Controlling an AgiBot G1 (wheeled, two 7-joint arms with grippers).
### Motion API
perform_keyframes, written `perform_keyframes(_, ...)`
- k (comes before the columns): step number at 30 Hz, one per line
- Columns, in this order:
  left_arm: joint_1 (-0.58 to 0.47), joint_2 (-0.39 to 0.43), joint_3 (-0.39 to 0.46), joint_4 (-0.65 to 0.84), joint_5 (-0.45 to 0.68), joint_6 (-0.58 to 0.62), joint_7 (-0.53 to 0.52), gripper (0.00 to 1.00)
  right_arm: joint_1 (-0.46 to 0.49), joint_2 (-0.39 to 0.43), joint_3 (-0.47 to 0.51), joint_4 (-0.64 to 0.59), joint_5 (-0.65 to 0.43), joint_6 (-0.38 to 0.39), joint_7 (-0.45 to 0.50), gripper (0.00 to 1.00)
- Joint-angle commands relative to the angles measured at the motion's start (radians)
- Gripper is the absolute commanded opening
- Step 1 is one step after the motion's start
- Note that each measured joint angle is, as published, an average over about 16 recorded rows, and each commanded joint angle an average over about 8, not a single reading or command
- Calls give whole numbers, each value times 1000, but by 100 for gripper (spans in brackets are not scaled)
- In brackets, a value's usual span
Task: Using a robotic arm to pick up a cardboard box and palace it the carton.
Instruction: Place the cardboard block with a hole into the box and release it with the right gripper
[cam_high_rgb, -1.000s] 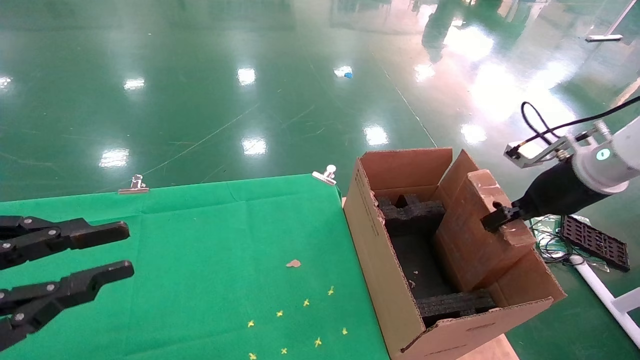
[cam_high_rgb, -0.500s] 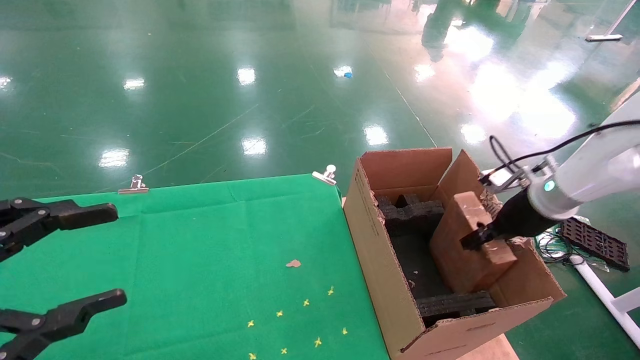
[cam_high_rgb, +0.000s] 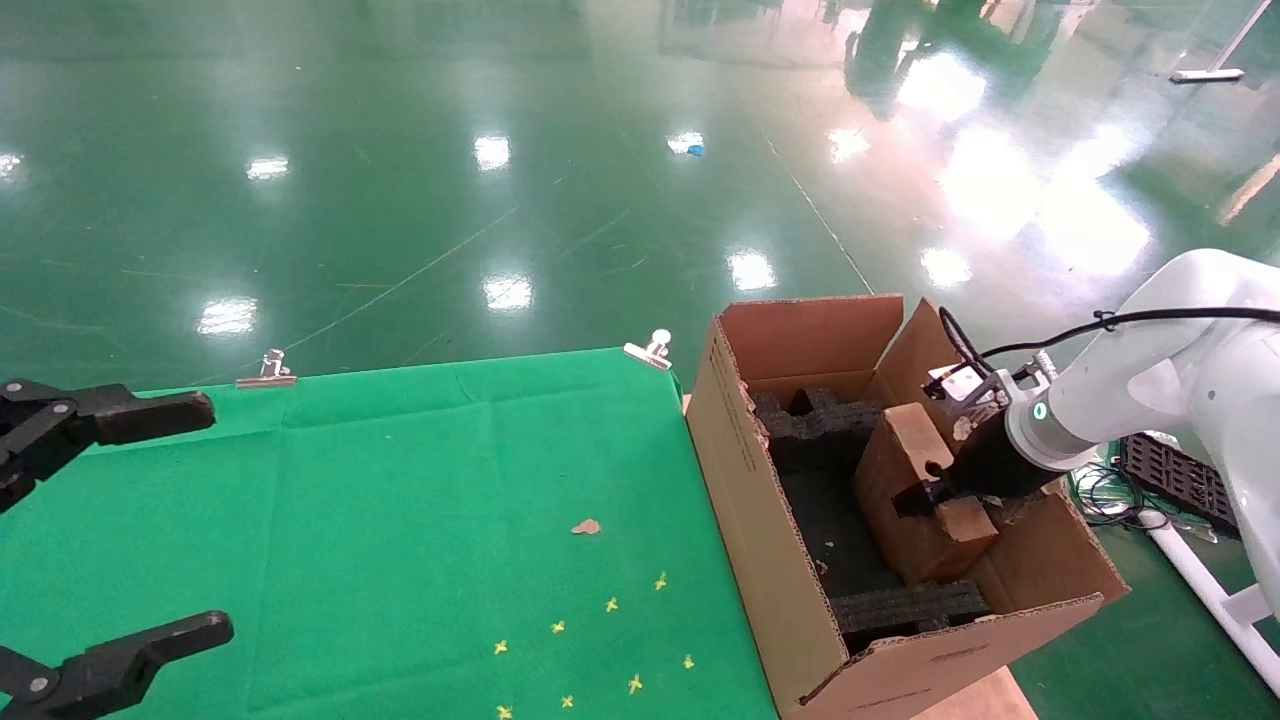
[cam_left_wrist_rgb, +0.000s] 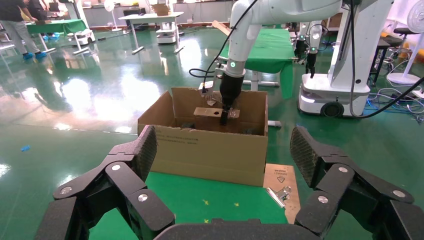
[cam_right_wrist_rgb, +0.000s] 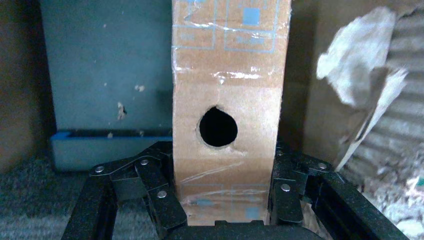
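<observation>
Over at three o'clock the robotic arm (cam_high_rgb: 1130, 400) has its right gripper (cam_high_rgb: 925, 492) clamped on the cardboard box (cam_high_rgb: 915, 495), held on end to fit between the carton (cam_high_rgb: 770, 560) foam blocks, while the left gripper (cam_high_rgb: 100, 530) waits wide open, empty.

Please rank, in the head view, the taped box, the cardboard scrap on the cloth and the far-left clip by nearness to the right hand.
1. Taped box, gripped by the right hand inside the carton.
2. Cardboard scrap, mid-cloth.
3. Clip, the cloth's far-left edge.

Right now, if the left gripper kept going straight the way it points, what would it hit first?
Probably the carton: the open left gripper points over the green cloth at its side wall, with nothing visible between, though depth is unclear.
</observation>
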Motion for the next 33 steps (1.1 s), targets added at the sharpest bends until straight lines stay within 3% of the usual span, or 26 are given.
perform_keyframes(1,0,0,0,0,0,0,0,100,-7,-2,2,-2,2,18,-4,89)
perform_keyframes(2,0,0,0,0,0,0,0,100,-9,-3,1,-5,1,27,-4,99)
perform_keyframes(3,0,0,0,0,0,0,0,100,-10,-4,0,-6,0,34,-4,100)
perform_keyframes(26,0,-1,2,0,-1,-1,1,100,0,-9,-3,-13,-5,32,-2,100)
perform_keyframes(33,0,-1,2,0,-1,-1,1,100,59,-1,2,-2,3,-17,-19,100)
